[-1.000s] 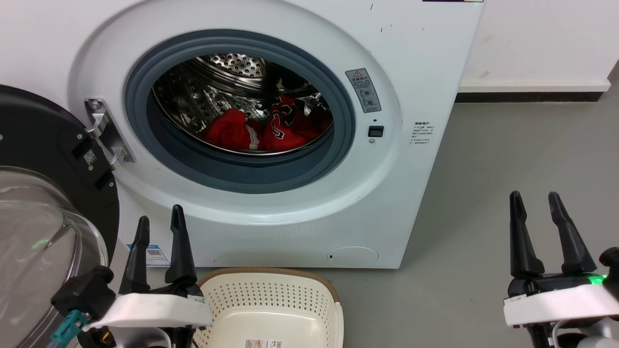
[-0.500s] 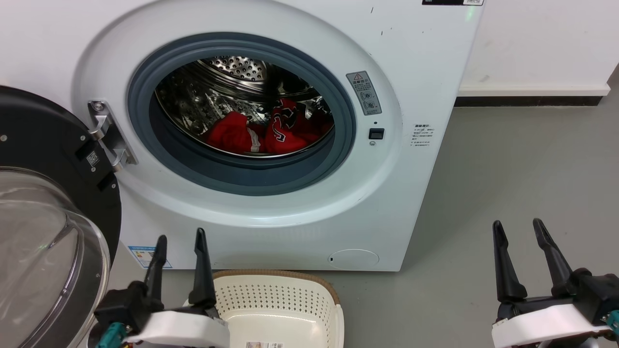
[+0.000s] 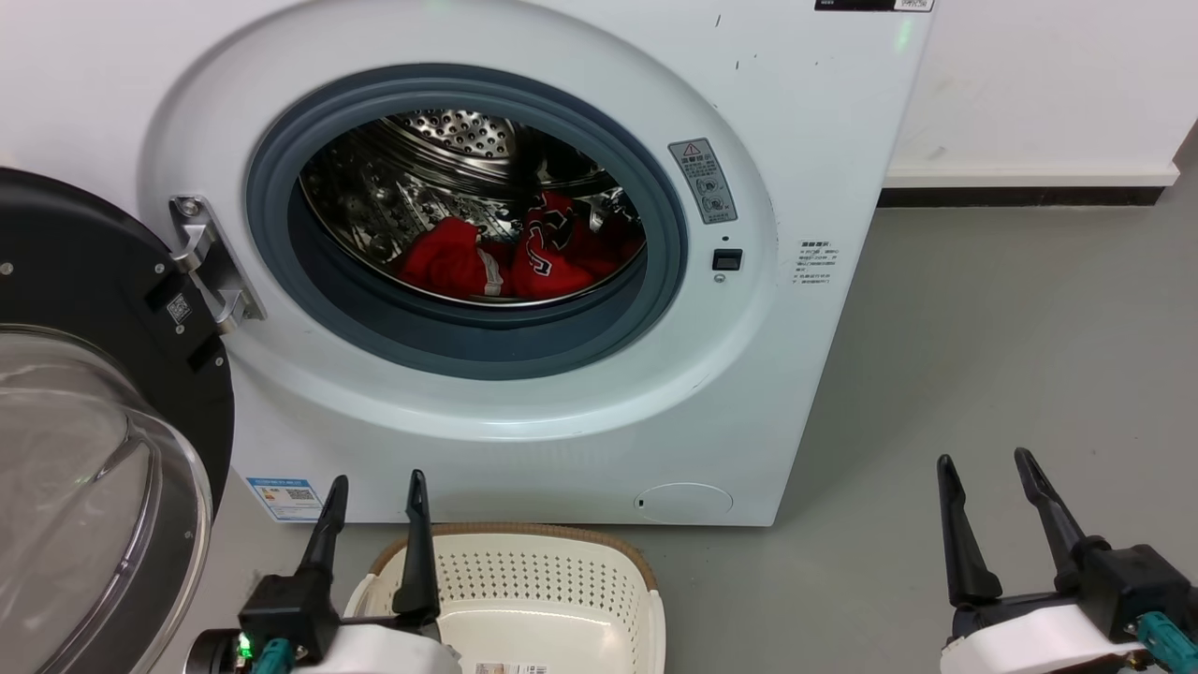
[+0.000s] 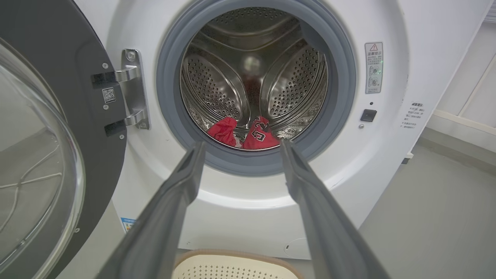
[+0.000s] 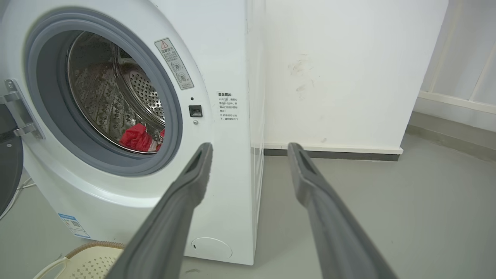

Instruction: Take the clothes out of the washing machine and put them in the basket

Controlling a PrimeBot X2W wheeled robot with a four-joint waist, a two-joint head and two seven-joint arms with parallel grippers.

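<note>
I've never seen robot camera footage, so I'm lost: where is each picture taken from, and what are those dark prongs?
This is a two-armed robot facing a washing machine. The wide picture comes from its head; the prongs are its left claw and right claw, both open and empty. The other two come from wrist cameras looking along each claw's fingers. The door stands open, red clothes lie in the drum, and a basket sits on the floor in front.
</note>
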